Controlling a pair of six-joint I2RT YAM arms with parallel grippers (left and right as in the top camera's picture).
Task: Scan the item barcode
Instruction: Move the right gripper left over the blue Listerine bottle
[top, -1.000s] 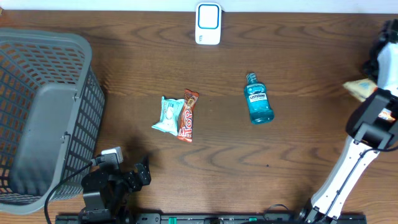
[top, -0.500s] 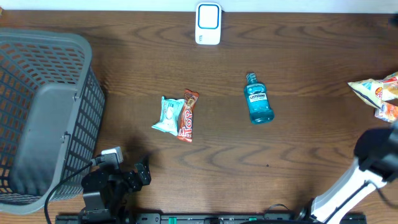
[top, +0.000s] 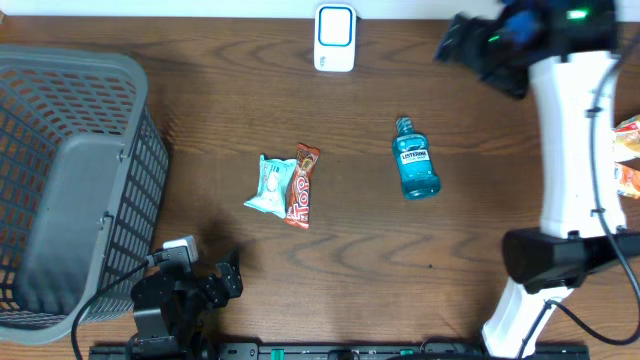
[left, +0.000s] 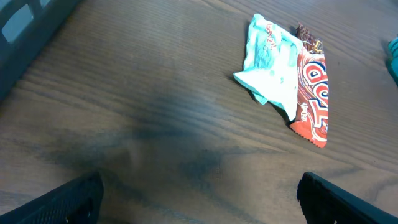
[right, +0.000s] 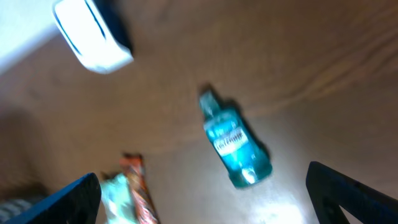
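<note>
A white barcode scanner (top: 334, 38) stands at the table's far edge. On the table lie a blue mouthwash bottle (top: 415, 172), a red candy bar (top: 300, 186) and a pale teal packet (top: 268, 186) touching it. My right gripper (top: 462, 48) hovers high to the right of the scanner, open and empty; its blurred view shows the bottle (right: 235, 146) and the scanner (right: 93, 34) below. My left gripper (top: 228, 277) rests low near the front edge, open (left: 199, 202), with the teal packet (left: 270, 68) and candy bar (left: 311, 99) ahead of it.
A large grey plastic basket (top: 60, 180) fills the left side. Snack bags (top: 628, 140) lie at the right edge, partly behind the right arm's white link (top: 570, 160). Cables run by the left arm's base.
The right arm swung from the right edge up toward the scanner. Its jaws opened and a snack bag now lies at the right edge. The left arm stayed still.
</note>
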